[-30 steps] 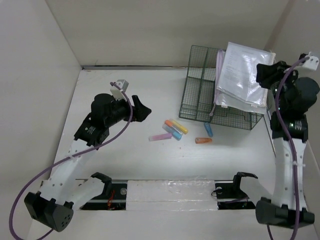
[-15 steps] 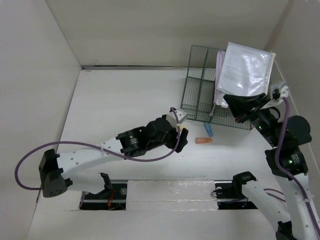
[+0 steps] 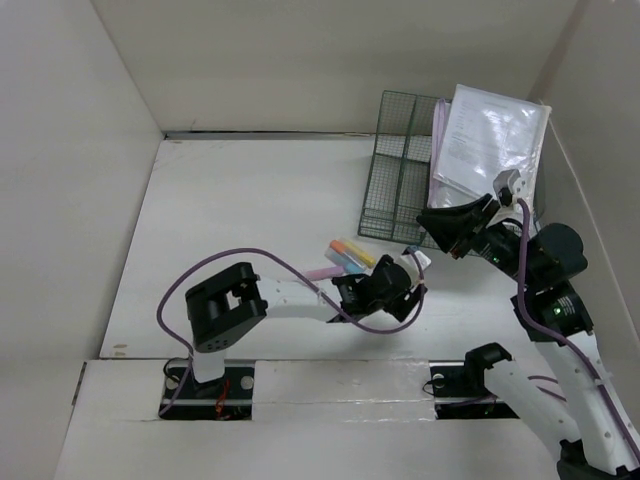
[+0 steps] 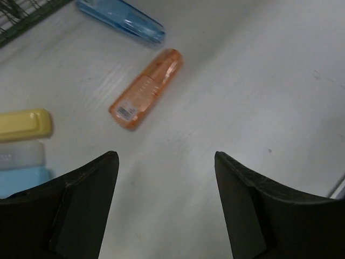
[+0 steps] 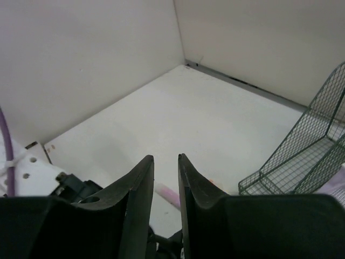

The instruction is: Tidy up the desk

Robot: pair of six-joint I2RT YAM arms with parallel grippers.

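The white desk (image 3: 230, 210) lies beneath both arms, the left gripper (image 4: 167, 157) hangs over it with fingers spread wide and empty near an orange marker (image 4: 145, 89), and the right gripper (image 5: 166, 159), by the green wire rack (image 3: 395, 190), shows a narrow, empty gap.

Our left gripper (image 4: 166, 157) has swung over from far to the left of the green wire rack (image 3: 398, 170) to just in front of it, and now it hangs over the orange marker (image 4: 146, 89). Our right gripper (image 5: 165, 157) has come down from the right end of the rack to its front edge, pointing left.
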